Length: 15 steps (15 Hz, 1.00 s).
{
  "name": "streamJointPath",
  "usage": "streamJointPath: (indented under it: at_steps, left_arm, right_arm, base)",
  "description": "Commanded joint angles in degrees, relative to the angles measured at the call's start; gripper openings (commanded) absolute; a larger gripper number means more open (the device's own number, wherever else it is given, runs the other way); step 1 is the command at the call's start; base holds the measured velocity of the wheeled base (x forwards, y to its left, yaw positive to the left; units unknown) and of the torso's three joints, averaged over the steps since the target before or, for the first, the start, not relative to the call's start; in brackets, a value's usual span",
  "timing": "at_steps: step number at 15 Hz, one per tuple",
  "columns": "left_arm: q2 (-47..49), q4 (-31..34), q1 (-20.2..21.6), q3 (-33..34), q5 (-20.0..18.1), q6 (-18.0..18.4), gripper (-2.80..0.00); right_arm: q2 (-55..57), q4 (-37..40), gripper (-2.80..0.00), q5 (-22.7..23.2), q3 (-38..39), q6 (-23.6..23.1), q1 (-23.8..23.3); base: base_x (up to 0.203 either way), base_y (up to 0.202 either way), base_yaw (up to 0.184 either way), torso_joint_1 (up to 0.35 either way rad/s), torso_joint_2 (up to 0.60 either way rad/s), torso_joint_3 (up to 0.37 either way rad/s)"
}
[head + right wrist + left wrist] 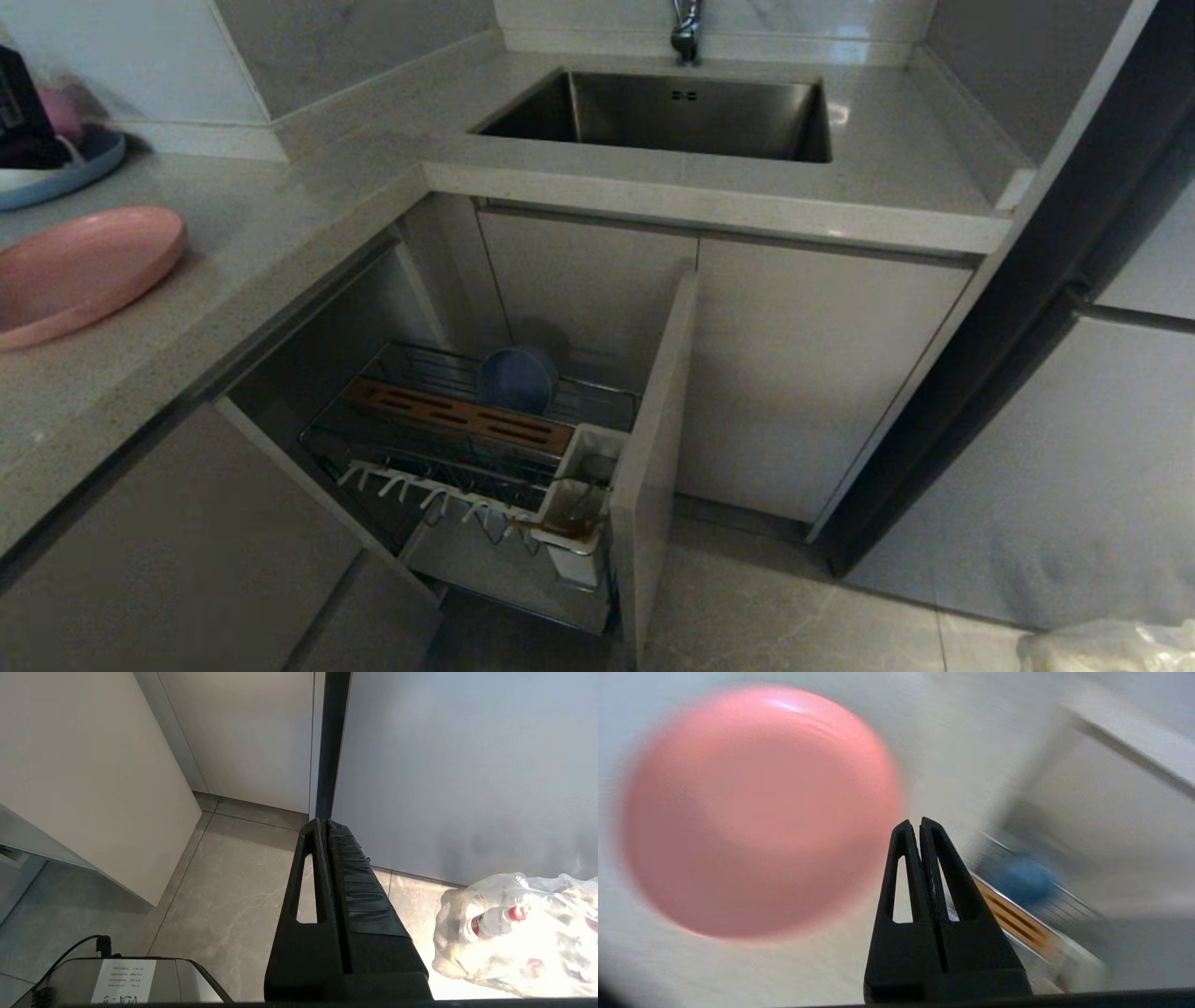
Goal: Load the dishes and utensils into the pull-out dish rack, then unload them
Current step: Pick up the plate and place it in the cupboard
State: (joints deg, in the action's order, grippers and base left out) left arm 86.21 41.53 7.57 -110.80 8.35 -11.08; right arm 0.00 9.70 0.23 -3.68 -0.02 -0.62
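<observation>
Both sets of jaws are pressed together with nothing between them: your left gripper (915, 823) hangs over the bench near the pink plate (79, 271), and your right gripper (322, 823) is parked low over the floor beside a clear plastic bag (518, 933).

You're partway through. The blue-grey bowl (516, 378) sits in the pull-out dish rack (467, 439), toward its back edge behind the wooden strip (457, 415), and what looks like the chopsticks (551, 530) rests in the white utensil cup (571, 523) at the rack's front corner by the cabinet-front panel (653, 448). The plate lies on the bench at its left edge, well apart from the rack. Whether you are still loading or already unloading, you cannot tell from this alone.

You won't find the spoon with any certainty; it may be in the cup, but the contents are too murky. The plate is cut off by the head view's edge, the left wrist view is smeared, and only the left gripper shows from the head camera.
</observation>
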Motion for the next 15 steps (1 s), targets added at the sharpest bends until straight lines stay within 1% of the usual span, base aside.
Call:
streamJointPath:
  at_steps: [1, 2, 4, 5, 7, 9, 10, 11, 15]
  left_arm:
    - [3.09, -1.11, 1.10, -0.03, 2.68, 0.92, -2.80]
    - [4.57, -1.98, 1.12, -0.05, 3.66, 1.09, -2.80]
    - [7.29, -3.47, 1.13, -0.08, 3.98, 0.82, -2.80]
    - [8.34, -3.69, 1.13, -0.10, 3.96, 0.27, -2.80]
    - [10.07, -3.83, 1.18, -0.20, 3.96, -2.26, -2.80]
    - [10.98, -4.08, 1.54, -0.27, 3.96, -2.45, -2.80]
    - [11.03, -4.52, 1.57, -0.22, 3.99, -2.45, -2.43]
    - [11.01, -5.42, 1.57, -0.28, 4.10, -2.41, 0.00]
    - [10.82, -5.98, 1.57, -0.21, 4.13, -2.36, 0.00]
  right_arm:
    - [0.00, 0.05, -2.80, 0.03, -0.01, 0.02, 0.01]
    - [0.00, 0.05, -2.80, 0.03, -0.01, -0.05, 0.01]
    - [0.00, 0.05, -2.80, 0.03, -0.01, -0.01, 0.09]
    - [0.00, 0.05, -2.80, 0.03, -0.01, -0.02, 0.01]
    - [0.00, 0.05, -2.80, 0.03, -0.01, 0.02, 0.01]
    - [0.00, 0.05, -2.80, 0.03, -0.01, -0.05, 0.01]
    - [0.00, 0.05, -2.80, 0.03, -0.01, 0.02, 0.01]
    - [0.00, 0.05, -2.80, 0.03, -0.01, -0.01, 0.01]
    - [0.00, 0.05, -2.80, 0.03, -0.01, 0.02, 0.01]
  base:
    - [0.000, 0.000, 0.000, 0.000, 0.00, 0.000]
    - [0.000, 0.000, 0.000, 0.000, 0.00, 0.000]
    - [0.000, 0.000, 0.000, 0.000, 0.00, 0.000]
    - [0.000, 0.000, 0.000, 0.000, 0.00, 0.000]
    - [0.000, 0.000, 0.000, 0.000, 0.00, 0.000]
    - [0.000, 0.000, 0.000, 0.000, 0.00, 0.000]
    - [0.000, 0.000, 0.000, 0.000, 0.00, 0.000]
    - [0.000, 0.000, 0.000, 0.000, 0.00, 0.000]
    - [0.000, 0.000, 0.000, 0.000, 0.00, 0.000]
